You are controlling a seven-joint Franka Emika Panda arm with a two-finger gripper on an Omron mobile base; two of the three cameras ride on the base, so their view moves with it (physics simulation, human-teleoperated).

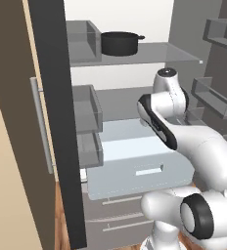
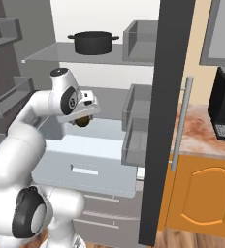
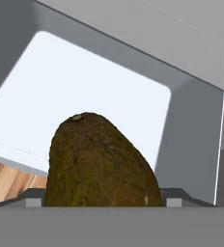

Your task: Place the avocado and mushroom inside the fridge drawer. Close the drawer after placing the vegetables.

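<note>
avocado poised over the open drawer

the hand (image 2: 84, 117) grasps the dark olive-brown, egg-shaped avocado (image 3: 100, 164) above the wide pale translucent fridge drawer (image 1: 135, 168), pulled out near the robot, apparently so the fruit can drop inside.

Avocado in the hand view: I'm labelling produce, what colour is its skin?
Dark olive-brown with a finely speckled texture; the avocado shows best in the hand view.

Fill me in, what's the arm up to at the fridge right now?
The pincer is holding the avocado over the fridge drawer, which is pulled out and open. The avocado has not been set down yet; in the hand view the pale drawer floor shows beneath it. A black pot sits on the shelf above. I cannot make out the mushroom.
</note>
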